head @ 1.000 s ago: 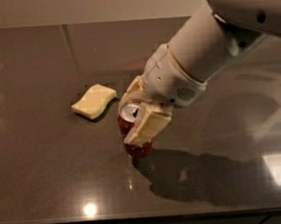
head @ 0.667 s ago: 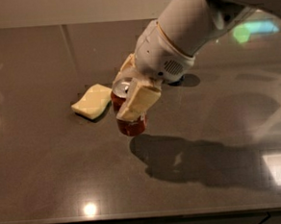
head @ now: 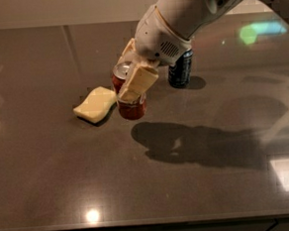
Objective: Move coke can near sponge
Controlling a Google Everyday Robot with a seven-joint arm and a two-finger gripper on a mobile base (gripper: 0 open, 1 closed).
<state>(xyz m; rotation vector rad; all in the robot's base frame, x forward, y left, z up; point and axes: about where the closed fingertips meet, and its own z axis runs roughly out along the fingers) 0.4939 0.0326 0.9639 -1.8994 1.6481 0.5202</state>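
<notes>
The red coke can [head: 129,107] with a silver top is upright in the middle of the dark table, right beside the sponge. My gripper [head: 131,74] is shut on the coke can, with one cream finger [head: 138,82] across its front and the other behind it. The pale yellow wavy-edged sponge [head: 95,104] lies flat just left of the can, almost touching it. I cannot tell whether the can rests on the table or hangs just above it.
A dark blue Pepsi can [head: 181,70] stands behind and to the right of the gripper, partly hidden by my white arm [head: 187,15]. The arm's shadow [head: 201,143] falls to the right on the glossy dark table [head: 65,182].
My gripper has carried the coke can back and slightly left, from in front of and right of the sponge to right beside it. The Pepsi can has come into view behind the arm.
</notes>
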